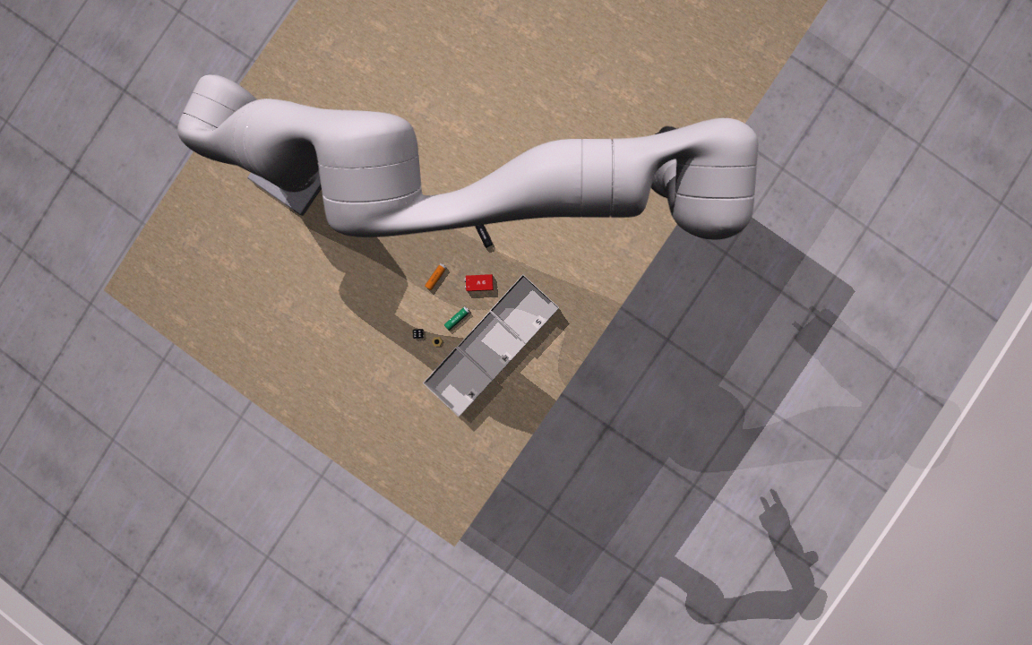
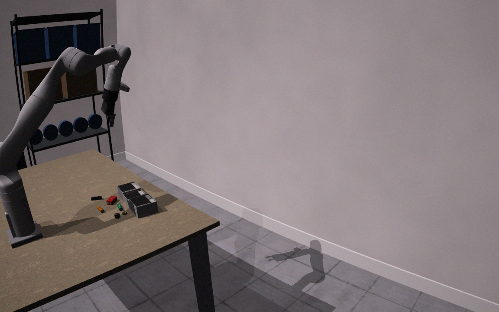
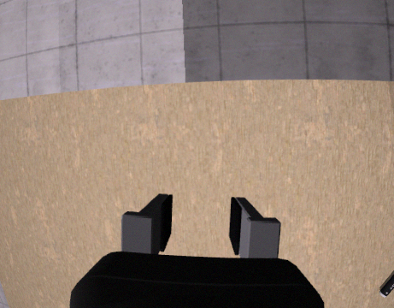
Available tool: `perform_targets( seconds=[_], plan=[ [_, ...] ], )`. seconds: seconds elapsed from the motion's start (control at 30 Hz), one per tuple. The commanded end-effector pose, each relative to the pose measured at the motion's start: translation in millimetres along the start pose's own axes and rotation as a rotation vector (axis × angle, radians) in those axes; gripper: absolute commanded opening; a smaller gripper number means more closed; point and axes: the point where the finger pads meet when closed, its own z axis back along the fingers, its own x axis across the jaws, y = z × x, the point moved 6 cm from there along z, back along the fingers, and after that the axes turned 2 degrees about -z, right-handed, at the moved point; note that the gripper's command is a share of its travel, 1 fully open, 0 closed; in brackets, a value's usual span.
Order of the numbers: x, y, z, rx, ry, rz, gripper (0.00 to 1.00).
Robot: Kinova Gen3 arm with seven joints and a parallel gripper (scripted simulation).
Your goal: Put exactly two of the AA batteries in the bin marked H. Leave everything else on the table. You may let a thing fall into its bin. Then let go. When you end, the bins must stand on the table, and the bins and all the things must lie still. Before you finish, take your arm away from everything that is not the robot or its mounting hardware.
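Note:
My gripper (image 2: 110, 121) (image 3: 201, 216) hangs high above the table's far side. Its fingers stand apart with nothing between them. Three AA-sized batteries lie on the table: a black one (image 1: 485, 236) (image 2: 96, 198) (image 3: 391, 281), an orange one (image 1: 434, 276) (image 2: 100, 209) and a green one (image 1: 456, 318) (image 2: 119, 207). Three grey open bins stand in a row: one marked S (image 1: 528, 308), a middle one (image 1: 494, 340) and an end one (image 1: 454, 386) (image 2: 146, 209). All three bins are empty. I cannot read the other two letters for sure.
A red box (image 1: 478, 281) (image 2: 111, 200), a black die (image 1: 417, 331) (image 2: 116, 215) and a small yellow-black ring (image 1: 436, 341) (image 2: 124, 212) lie beside the bins. A shelf rack (image 2: 61, 77) stands behind the table. The table edge lies just beyond the bins.

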Motion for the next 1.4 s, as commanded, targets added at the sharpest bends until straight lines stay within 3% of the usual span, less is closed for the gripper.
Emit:
perform_targets(
  seconds=[0.0, 0.1, 0.3, 0.8, 0.87, 1.37],
  plan=[
    [13, 3, -23.9, -0.012, -0.01, -0.009, 0.31],
    [18, 7, -42.2, -0.012, -0.01, -0.009, 0.31],
    [32, 3, -34.4, 0.013, -0.019, -0.155, 0.31],
    [113, -24, -20.1, 0.133, -0.063, -0.894, 0.31],
    [113, -24, -20.1, 0.133, -0.063, -0.894, 0.31],
    [191, -67, -8.3, 0.257, -0.017, -1.632, 0.31]
  ],
)
